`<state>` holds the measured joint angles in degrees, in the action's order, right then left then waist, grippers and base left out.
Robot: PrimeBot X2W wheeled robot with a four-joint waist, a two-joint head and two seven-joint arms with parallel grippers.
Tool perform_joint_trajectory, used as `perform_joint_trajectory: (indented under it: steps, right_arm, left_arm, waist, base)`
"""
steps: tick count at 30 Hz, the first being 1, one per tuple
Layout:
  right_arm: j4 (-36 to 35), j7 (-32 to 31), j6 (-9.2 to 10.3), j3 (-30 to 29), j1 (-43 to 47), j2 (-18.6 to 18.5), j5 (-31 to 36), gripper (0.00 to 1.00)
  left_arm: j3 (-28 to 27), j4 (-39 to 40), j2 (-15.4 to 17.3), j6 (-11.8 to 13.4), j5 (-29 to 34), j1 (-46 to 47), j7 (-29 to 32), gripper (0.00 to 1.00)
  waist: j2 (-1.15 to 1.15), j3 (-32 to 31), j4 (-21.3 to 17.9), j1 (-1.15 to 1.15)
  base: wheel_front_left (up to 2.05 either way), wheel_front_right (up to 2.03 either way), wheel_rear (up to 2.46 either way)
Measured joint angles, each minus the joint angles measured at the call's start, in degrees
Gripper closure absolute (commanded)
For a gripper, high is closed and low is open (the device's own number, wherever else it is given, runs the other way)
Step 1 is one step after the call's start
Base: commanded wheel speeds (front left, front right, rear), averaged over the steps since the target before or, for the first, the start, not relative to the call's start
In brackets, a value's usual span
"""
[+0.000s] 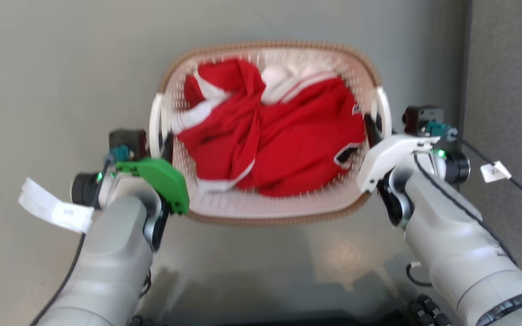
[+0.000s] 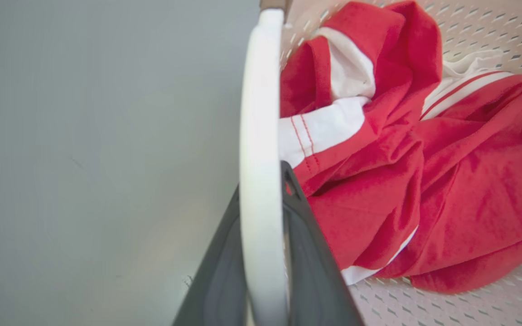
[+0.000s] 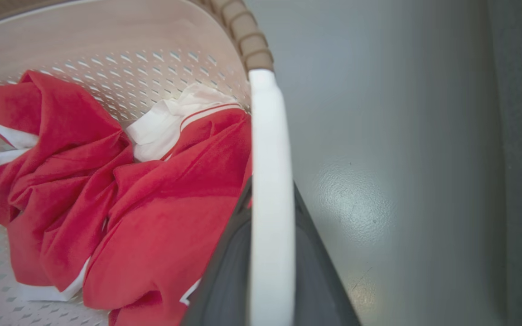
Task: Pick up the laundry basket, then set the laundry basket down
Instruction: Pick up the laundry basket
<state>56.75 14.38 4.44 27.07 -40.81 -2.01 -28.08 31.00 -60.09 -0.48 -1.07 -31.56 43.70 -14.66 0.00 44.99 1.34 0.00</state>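
Head cam: I'm looking down at the small oval cream-white perforated plastic laundry basket (image 1: pixel 270 206) with its brown woven-look rim. It's showing between both arms over the grey floor (image 1: pixel 52 68), with red-and-white clothes (image 1: pixel 288 149) bunched inside. The picture's blurring, so I can't tell if it's resting or lifted.

Left wrist cam: the left gripper (image 2: pixel 261 179) is clamping the basket's white left side handle (image 2: pixel 258 90), a dark finger on each side.

Right wrist cam: the right gripper (image 3: pixel 271 185) is pinching the white right side handle (image 3: pixel 268 127) likewise.
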Motion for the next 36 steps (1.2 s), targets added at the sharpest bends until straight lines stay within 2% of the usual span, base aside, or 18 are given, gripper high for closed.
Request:
perform_joint_trajectory:
  steps: [11, 18, 36]
  right_arm:
    - [5.0, -6.42, -2.42, 3.67, 4.69, 0.58, -5.48, 1.0]
    - [6.22, -10.25, -2.87, 6.52, 7.66, 0.71, -7.82, 1.0]
    - [5.9, -15.9, -2.85, 13.23, 16.15, 0.82, -12.88, 1.0]
  left_arm:
    - [2.33, -4.23, -0.46, -2.3, -3.6, -6.0, 4.54, 1.0]
    - [3.66, -5.78, -0.46, -3.2, -6.0, -9.25, 8.0, 1.0]
    - [5.66, -7.97, -0.46, -3.52, -9.28, -18.36, 11.66, 1.0]
  waist:
    - [0.0, -9.43, -0.66, 0.0]
    - [0.0, -15.1, -1.07, 0.0]
    - [0.0, -29.75, -2.51, 0.0]
  base:
    - [0.0, 0.0, 0.0]
    - [0.0, 0.0, 0.0]
    - [0.0, 0.0, 0.0]
